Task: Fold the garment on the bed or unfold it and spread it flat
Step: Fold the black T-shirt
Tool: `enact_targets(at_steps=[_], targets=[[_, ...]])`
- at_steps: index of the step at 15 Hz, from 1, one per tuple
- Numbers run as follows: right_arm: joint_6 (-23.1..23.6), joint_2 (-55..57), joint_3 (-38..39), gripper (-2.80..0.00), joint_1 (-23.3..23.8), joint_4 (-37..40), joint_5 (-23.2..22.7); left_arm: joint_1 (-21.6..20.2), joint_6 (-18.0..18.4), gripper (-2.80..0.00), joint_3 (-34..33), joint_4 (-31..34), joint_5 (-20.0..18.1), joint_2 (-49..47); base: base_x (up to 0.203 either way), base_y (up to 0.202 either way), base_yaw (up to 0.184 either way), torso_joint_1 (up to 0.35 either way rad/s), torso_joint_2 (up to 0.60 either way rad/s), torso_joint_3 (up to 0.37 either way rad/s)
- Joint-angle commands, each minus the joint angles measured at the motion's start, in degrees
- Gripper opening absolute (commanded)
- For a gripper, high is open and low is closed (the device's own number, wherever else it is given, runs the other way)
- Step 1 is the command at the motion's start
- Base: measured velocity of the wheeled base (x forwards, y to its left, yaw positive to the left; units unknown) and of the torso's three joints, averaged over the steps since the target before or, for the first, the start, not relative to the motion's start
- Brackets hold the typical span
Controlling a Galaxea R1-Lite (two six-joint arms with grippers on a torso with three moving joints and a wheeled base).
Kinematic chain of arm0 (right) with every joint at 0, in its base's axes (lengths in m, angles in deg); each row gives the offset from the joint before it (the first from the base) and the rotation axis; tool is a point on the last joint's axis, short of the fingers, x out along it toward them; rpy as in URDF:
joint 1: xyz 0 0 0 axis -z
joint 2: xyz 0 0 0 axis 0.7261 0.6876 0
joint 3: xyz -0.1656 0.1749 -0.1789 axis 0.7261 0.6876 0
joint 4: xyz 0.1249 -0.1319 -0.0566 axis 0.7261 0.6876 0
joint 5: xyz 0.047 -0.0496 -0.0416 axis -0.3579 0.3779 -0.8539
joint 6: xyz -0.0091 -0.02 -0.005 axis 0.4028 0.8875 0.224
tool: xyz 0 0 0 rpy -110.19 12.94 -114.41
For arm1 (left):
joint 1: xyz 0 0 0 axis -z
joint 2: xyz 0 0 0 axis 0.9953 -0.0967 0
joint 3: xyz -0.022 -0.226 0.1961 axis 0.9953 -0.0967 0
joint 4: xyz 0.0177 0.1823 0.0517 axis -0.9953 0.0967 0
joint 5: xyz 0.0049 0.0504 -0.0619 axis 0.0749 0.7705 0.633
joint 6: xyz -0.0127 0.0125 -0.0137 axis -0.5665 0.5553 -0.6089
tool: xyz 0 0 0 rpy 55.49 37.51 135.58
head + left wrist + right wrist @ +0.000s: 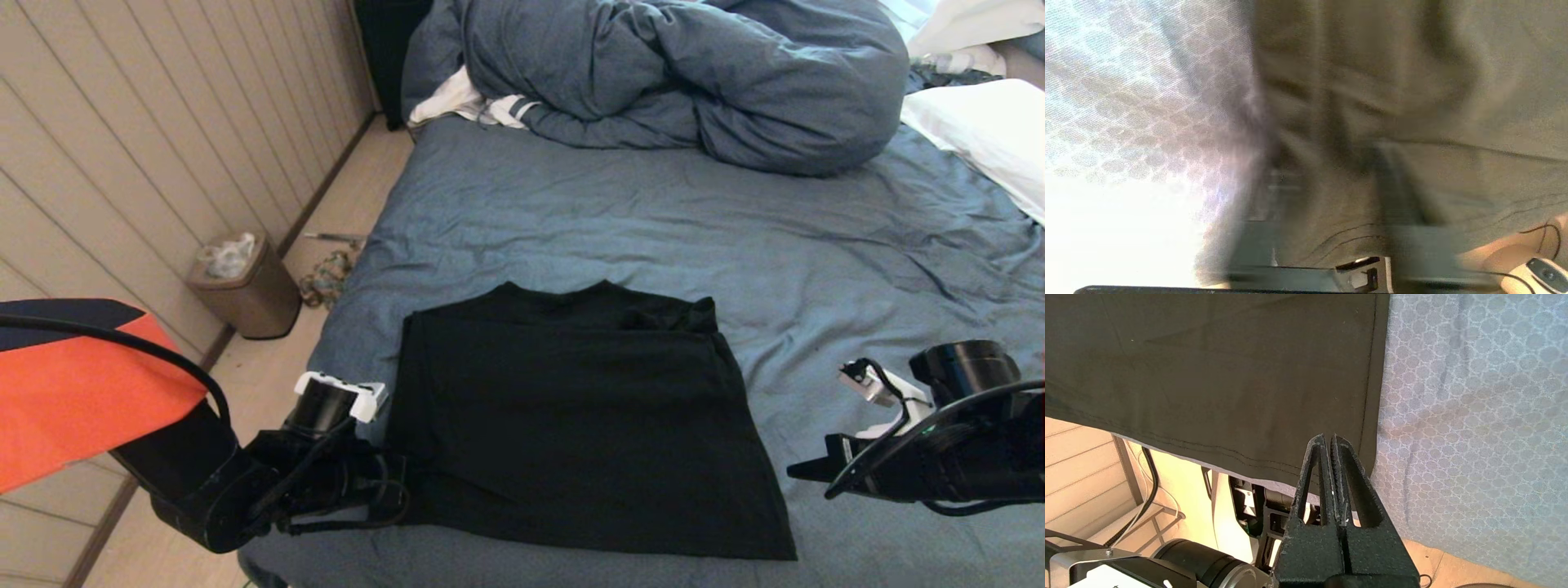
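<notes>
On the far left I see a small brown bin (245, 290) on the floor by the wall. Next to it starts the bed (653, 245), with its wrinkled blue sheet.

My left gripper (396, 490) sits low at the near left corner of the bed, right at the left edge of the garment (580, 425). Its tips are black against black cloth, and the left wrist view is all blur, so I cannot tell if it is spread or pinching the cloth.

The garment is a black T-shirt. It lies flat on the near part of the bed, a bit left of the middle. Its plain side is up. The neck end points away from me and the bottom hem is close to the near edge of the bed. The sleeves look tucked in, so the shape is nearly a square that gets wider toward me.

Behind it, at the far end of the bed, a big blue-grey duvet (678, 82) is bunched up in a heap. A bit of white striped cloth (482, 106) peeks out at its left side.

On the right, my right gripper (1329, 443) hangs just beside the garment's near right corner, over the sheet. Its two fingers are pressed together with nothing between them. A white pillow (988, 139) lies at the far right.
</notes>
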Motion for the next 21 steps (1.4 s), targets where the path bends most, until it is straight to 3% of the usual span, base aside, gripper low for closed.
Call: enact_targets(at_steps=[1, 10, 14, 15, 18, 21], targets=[[0.0, 0.1, 0.0, -2.80, 0.0, 0.0, -0.2, 0.1, -0.1, -2.80, -0.1, -0.3, 0.1, 0.2, 0.000, 0.000, 0.000, 0.000, 0.00, 0.000], [0.7, 1.7, -0.5, -2.80, 0.3, 1.5, 1.5, 1.5, -0.2, -2.80, -2.0, -2.5, 0.0, 3.0, 0.000, 0.000, 0.000, 0.000, 0.00, 0.000], [4.5, 4.7, 0.0, -2.80, -0.2, 3.2, 3.8, 1.6, -0.2, -2.80, -1.9, -2.5, 0.0, 3.1, 0.000, 0.000, 0.000, 0.000, 0.00, 0.000], [4.7, 5.3, 0.2, 0.00, -0.3, 3.1, 4.4, 1.5, -0.2, -2.80, -1.9, -2.5, 0.0, 3.1, 0.000, 0.000, 0.000, 0.000, 0.00, 0.000], [9.3, 5.7, 2.0, 0.00, -0.8, 3.1, 4.3, 1.5, -0.5, -2.80, -1.5, -2.5, 0.0, 3.0, 0.000, 0.000, 0.000, 0.000, 0.00, 0.000], [10.3, 7.2, 2.6, 0.00, -2.3, 2.9, 4.2, 1.6, -1.8, -2.80, -1.2, -2.9, 0.0, 2.9, 0.000, 0.000, 0.000, 0.000, 0.00, 0.000]])
